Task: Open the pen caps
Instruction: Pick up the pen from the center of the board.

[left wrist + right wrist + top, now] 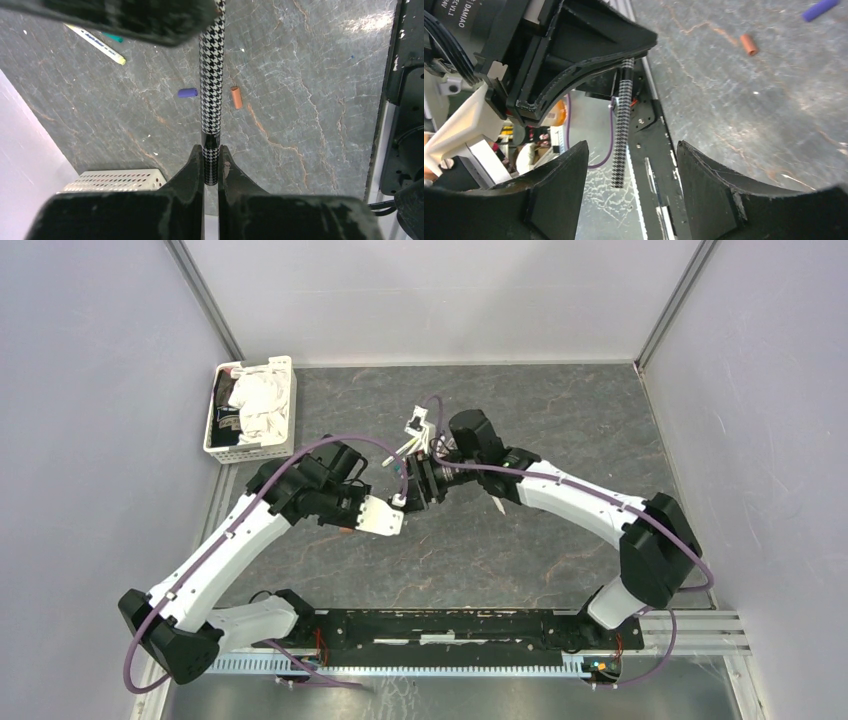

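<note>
Two stubby, lying flat, apart | purple cap point(187, 92) | orange cap point(236, 97)

The pen point(211, 75) has a black-and-white houndstooth pattern. The purple-blue cap point(187, 92) and the orange cap point(236, 97) are plain. The table point(310, 100) is grey marble with rusty veins and pale streaks. The basket point(115, 180) is white, dotted with holes.

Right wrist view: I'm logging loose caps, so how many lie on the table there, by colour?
Purple cap: 1
Orange cap: 1
Total: 2
</note>
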`<control>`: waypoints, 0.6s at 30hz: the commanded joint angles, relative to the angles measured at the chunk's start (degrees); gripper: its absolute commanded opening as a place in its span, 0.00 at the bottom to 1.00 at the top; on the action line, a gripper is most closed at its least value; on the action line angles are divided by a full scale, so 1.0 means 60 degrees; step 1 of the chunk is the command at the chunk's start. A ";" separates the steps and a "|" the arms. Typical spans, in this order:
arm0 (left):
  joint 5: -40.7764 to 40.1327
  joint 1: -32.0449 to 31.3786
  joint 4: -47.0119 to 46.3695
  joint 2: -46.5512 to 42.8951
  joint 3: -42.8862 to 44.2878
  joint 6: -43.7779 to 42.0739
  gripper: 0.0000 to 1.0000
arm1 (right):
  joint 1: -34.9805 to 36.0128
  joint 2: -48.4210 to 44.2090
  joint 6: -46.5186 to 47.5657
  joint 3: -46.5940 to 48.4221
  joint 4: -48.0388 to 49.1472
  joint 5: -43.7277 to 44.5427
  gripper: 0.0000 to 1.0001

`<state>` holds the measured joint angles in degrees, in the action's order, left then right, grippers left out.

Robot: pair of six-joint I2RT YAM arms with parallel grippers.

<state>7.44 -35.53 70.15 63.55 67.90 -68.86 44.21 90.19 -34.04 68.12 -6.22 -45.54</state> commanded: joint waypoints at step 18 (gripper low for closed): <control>-0.0128 -0.0553 0.0091 0.0026 0.0402 -0.0066 0.02 | 0.0912 0.2319 -0.1026 0.1606 0.1417 -0.1513 0.28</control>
<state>5.48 -38.50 70.37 63.83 67.85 -68.84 49.56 104.05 -40.80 75.07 0.47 -52.73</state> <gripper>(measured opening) 0.089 0.373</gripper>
